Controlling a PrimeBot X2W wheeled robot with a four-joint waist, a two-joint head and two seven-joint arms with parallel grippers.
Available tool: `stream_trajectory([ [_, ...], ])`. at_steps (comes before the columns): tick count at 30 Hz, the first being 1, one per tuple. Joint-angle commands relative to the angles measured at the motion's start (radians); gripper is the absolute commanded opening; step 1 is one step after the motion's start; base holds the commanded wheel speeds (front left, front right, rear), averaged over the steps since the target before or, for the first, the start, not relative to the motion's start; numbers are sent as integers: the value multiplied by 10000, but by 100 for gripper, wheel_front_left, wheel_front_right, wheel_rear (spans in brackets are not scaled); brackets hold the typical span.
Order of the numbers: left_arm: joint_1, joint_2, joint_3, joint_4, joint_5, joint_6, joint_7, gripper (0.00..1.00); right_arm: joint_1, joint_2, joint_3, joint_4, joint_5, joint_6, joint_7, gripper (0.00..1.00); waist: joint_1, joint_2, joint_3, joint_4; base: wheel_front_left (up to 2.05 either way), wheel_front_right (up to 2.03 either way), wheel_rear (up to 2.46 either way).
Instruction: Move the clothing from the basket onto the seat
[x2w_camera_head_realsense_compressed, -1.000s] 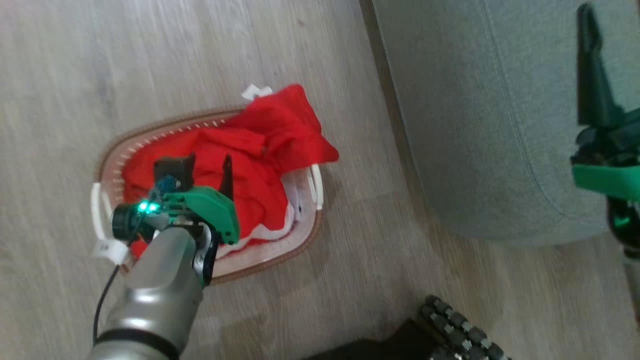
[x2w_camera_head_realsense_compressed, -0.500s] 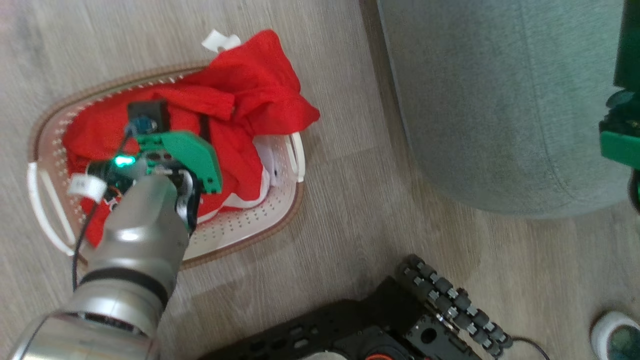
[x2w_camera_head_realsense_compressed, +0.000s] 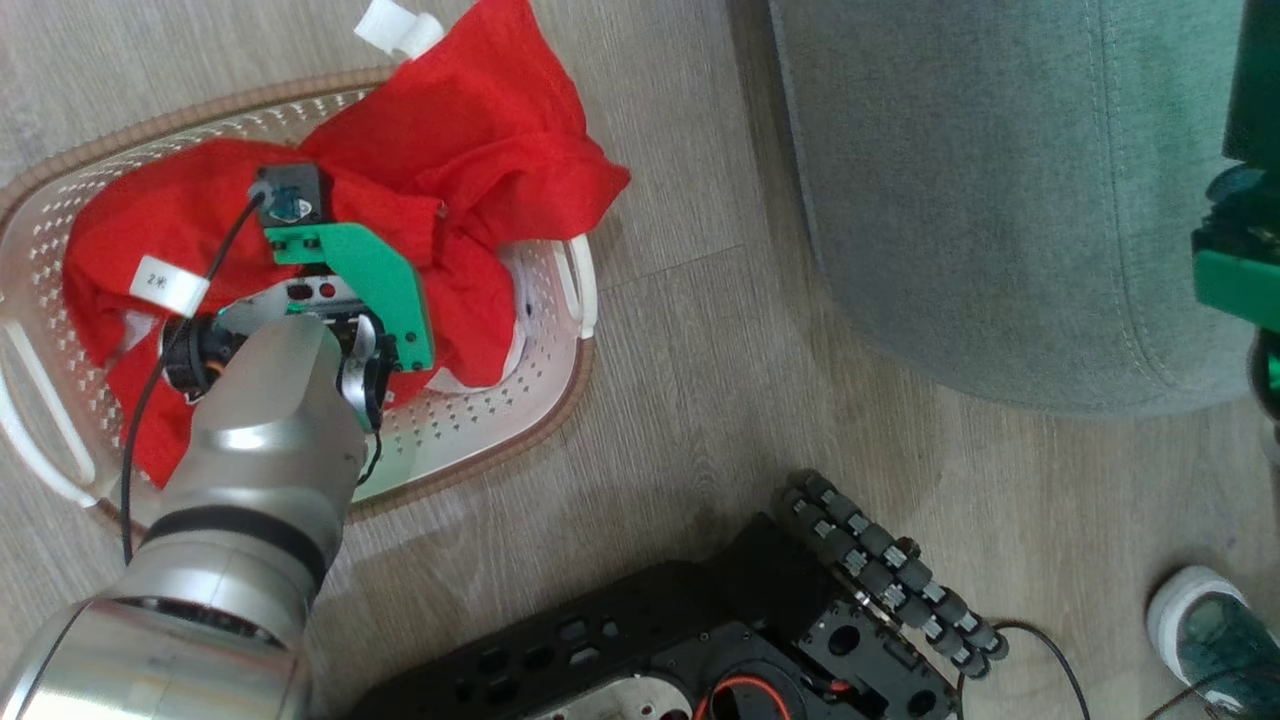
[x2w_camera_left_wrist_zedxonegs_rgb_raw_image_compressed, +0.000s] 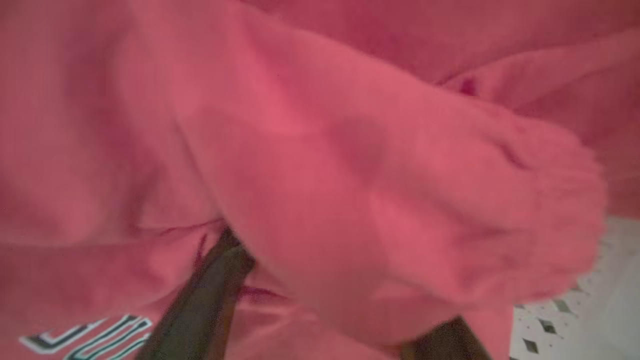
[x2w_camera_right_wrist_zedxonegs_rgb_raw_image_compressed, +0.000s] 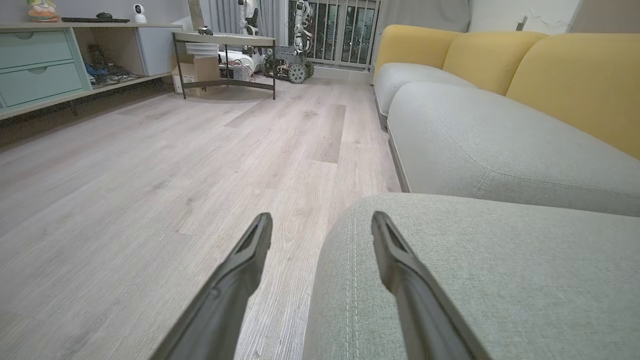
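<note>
White tag (x2w_camera_head_realsense_compressed: 166, 284) on the cable (x2w_camera_head_realsense_compressed: 127, 480) over the clothing (x2w_camera_head_realsense_compressed: 470, 150) reads "2" plus a blurry character; printed letters (x2w_camera_left_wrist_zedxonegs_rgb_raw_image_compressed: 85, 337) on clothing cropped, unreadable.

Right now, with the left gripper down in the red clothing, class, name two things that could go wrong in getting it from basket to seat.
1. The open left gripper straddles one loose fold of the clothing; closing may pinch a single layer that slips out.
2. The clothing hangs over the rim of the basket, so lifting could drag or tip the basket.
</note>
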Motion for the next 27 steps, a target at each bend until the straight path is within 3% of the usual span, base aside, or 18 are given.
stream_trajectory([
  [1,313,145,121,-7,25,81,143,100,170,-82,53,-282,89,-2,-49,100,-1,0,12,-7,0,0,0],
  [2,305,152,114,-5,10,83,211,100,163,-73,62,-271,87,-2,-49,100,-1,0,17,-9,0,0,0],
  [3,297,157,112,-4,-8,74,247,85,154,-67,69,-260,85,-2,-49,100,-1,0,20,-9,0,0,0],
  [4,286,160,118,-3,-32,49,216,50,145,-64,77,-248,84,-2,-49,100,-1,0,17,-3,0,0,0],
  [5,279,163,122,-2,-54,19,156,1,140,-60,86,-241,80,-2,-49,100,-1,0,7,7,0,0,0],
  [14,490,117,172,2,-339,-426,-559,0,148,-85,137,-148,32,-2,-49,100,-1,0,-667,267,0,0,0],
  [27,2513,37,-462,-538,-1286,-1701,-2091,0,1190,-182,528,447,-179,-2,-49,100,-1,0,-3985,1050,0,0,0],
])
